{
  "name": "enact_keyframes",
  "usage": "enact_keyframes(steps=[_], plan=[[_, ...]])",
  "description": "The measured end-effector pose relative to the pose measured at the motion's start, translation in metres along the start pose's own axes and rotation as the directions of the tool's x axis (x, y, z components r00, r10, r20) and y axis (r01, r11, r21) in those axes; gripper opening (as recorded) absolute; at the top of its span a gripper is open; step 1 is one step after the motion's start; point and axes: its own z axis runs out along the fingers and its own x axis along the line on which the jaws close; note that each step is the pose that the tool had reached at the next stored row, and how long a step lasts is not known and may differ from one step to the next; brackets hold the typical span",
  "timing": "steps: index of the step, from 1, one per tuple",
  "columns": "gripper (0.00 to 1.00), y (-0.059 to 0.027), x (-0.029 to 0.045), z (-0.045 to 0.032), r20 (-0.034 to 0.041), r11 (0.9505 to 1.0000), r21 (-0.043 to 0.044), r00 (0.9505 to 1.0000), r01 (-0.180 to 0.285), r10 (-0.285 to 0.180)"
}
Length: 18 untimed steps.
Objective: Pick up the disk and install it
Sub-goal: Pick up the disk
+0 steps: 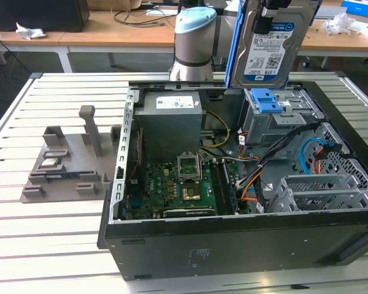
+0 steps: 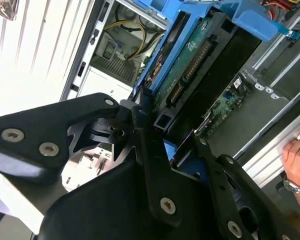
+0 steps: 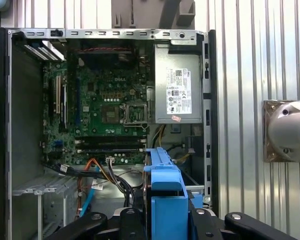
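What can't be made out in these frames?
- Exterior view: upper end of the disk, cut off by the picture's upper edge.
- Exterior view: inside of the drive cage, hidden by its own walls and blue latch.
- Second wrist view: the disk's label side, turned away; pad contact, hidden behind the black linkage of the tool.
- Second wrist view: a hand, cut off by the picture's edge.

my exterior view looks down slantwise on the open computer case [image 1: 233, 245]; the first wrist view faces straight into it, the second hugs the disk [image 2: 192, 55] both share.
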Motion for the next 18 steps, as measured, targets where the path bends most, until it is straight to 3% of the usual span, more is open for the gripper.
enact_keyframes(steps=[18], plan=[[0.37,-0.0148,0.0140,-0.0005,0.0001,1.0000,0.0000,1.0000,0.000,0.000]])
